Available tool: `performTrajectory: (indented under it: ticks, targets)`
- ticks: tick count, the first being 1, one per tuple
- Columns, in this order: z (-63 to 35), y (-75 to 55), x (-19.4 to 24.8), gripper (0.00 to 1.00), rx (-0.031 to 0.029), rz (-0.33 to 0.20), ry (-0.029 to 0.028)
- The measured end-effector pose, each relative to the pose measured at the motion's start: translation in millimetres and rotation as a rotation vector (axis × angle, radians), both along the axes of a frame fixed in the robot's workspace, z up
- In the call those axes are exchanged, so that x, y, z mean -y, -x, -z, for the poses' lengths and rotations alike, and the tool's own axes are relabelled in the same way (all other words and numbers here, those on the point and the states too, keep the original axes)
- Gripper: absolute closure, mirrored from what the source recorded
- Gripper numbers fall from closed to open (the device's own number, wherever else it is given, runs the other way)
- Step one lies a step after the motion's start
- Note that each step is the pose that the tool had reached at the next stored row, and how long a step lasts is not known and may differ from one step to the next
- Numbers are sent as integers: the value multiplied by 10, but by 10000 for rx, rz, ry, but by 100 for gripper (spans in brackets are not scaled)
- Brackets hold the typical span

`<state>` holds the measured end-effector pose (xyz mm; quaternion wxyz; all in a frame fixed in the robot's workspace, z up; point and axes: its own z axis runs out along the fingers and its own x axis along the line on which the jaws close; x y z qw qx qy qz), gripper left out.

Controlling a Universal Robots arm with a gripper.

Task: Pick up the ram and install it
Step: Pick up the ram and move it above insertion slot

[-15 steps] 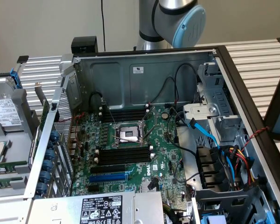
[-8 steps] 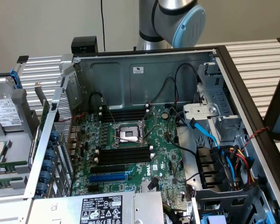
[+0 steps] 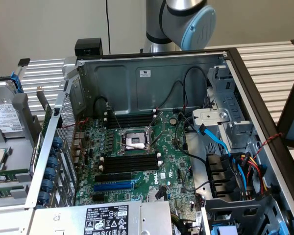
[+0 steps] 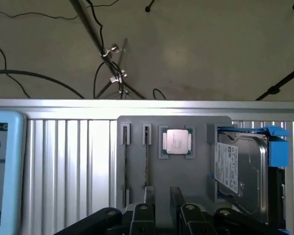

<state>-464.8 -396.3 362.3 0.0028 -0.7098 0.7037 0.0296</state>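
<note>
My gripper [image 4: 166, 211] shows at the edge of the wrist view, open, with nothing between its dark fingers [image 4: 143, 211]. It hangs over a grey parts holder [image 4: 137, 171] on the ribbed metal table. What looks like the ram [image 4: 146, 164] stands on edge as a thin line in one of the holder's narrow slots, just ahead of the fingers. In the exterior view the open computer case shows the green motherboard [image 3: 171, 166], with long black slots [image 3: 130, 164] below the CPU socket [image 3: 134, 142] and more of them [image 3: 132, 120] above it.
A CPU chip [image 4: 177, 142] and a hard drive [image 4: 237, 169] in a blue bracket share the holder. A light-blue tablet [image 4: 2, 171] lies beside it. In the case are a blue expansion slot [image 3: 115, 186], loose cables [image 3: 235, 161] and the steel case walls [image 3: 152, 78].
</note>
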Motion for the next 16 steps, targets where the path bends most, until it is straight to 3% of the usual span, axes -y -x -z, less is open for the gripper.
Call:
performTrajectory:
  ticks: [9,16]
  targets:
    - [164,1,0,73,1,-990,0]
    - [228,1,26,73,1,-1260,17]
